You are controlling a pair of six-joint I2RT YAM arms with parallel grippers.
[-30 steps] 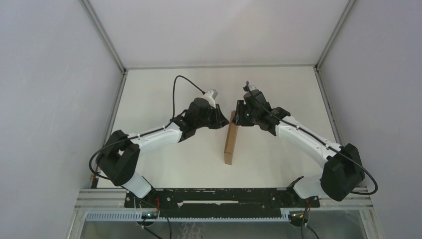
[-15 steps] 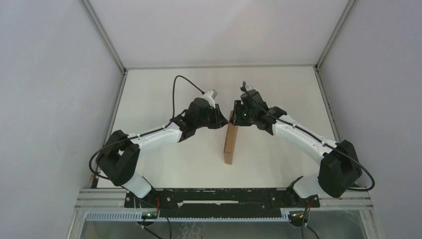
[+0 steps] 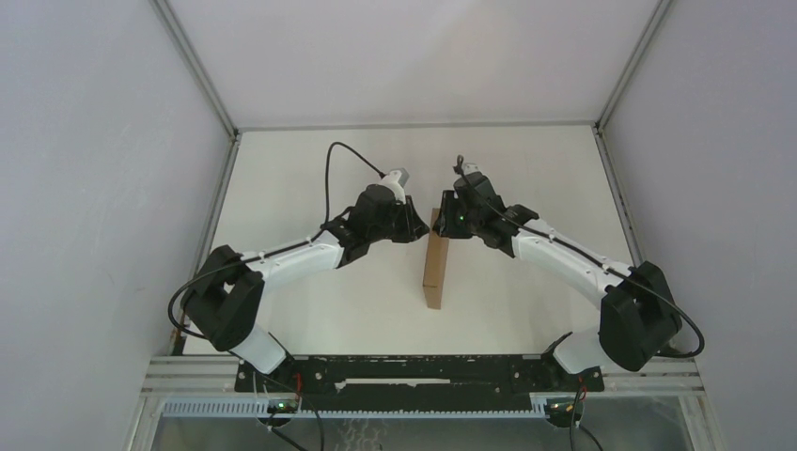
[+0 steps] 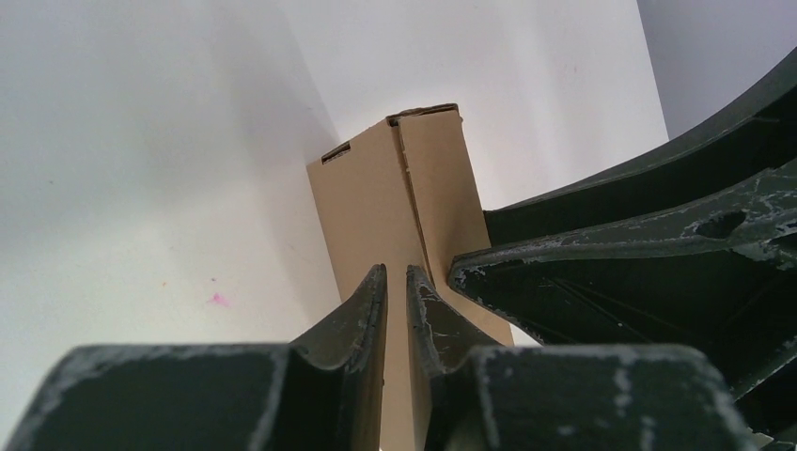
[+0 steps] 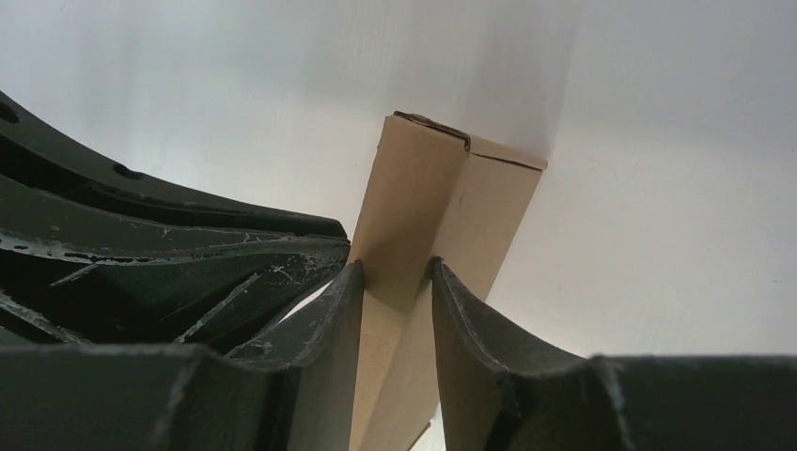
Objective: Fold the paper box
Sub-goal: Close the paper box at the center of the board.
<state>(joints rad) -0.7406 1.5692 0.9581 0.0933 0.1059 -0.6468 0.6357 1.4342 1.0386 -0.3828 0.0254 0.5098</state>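
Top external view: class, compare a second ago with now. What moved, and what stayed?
The right gripper edged slightly left, closer over the far end of the paper box. Nothing was newly gripped or released. The left gripper and the box stayed put.

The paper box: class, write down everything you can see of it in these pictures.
The paper box is plain brown cardboard, folded long and narrow, with a seam along it. It rests on the white table, running from near to far. At its far end the left gripper is shut and empty beside it, and the right gripper is part open over it, holding nothing.
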